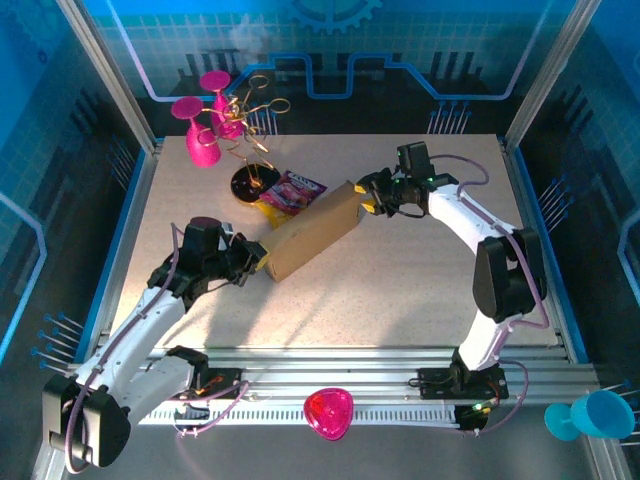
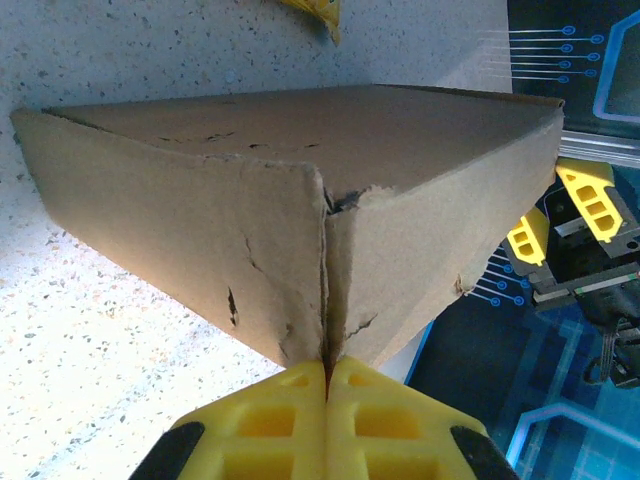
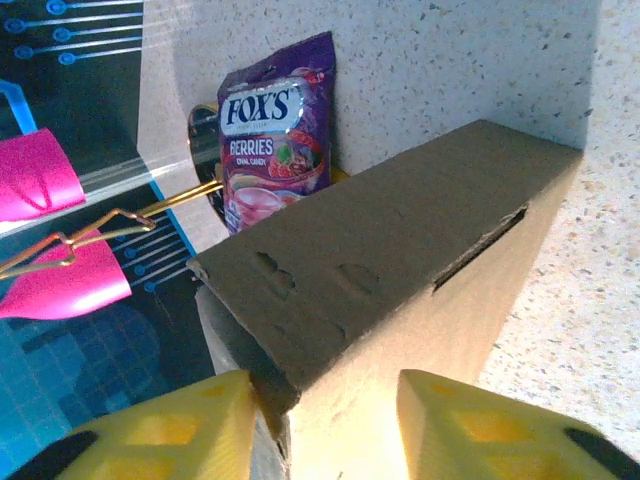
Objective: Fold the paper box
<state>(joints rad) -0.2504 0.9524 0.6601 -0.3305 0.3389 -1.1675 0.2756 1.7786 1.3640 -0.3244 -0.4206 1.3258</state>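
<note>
A brown cardboard box (image 1: 312,235), folded shut into a shallow rectangle, is up on its long edge, at a slant, over the middle of a speckled tabletop (image 1: 400,290). Its long axis runs from lower left to upper right in the top view. 2 robot arms meet it, 1 at each end.

The left gripper (image 1: 255,258) is at the box's near left end. In the left wrist view its yellow jaws are pressed together on the creased, torn cardboard seam at the box's corner.

The right gripper (image 1: 372,197) is at the far right end. In the right wrist view its yellow jaws stand apart with the box's end corner between them. I cannot tell whether they squeeze it. A narrow slot is cut along the box's upper edge on that side.

Just behind the box, touching or nearly touching its far long side, lies a purple candy packet (image 3: 272,130). Beyond it a gold wire stand (image 1: 250,110) on a black disc holds 2 pink cups (image 1: 200,135). At the near edge, well apart from the box, are a pink heart-shaped dish (image 1: 328,412) and a blue cup (image 1: 590,415).
</note>
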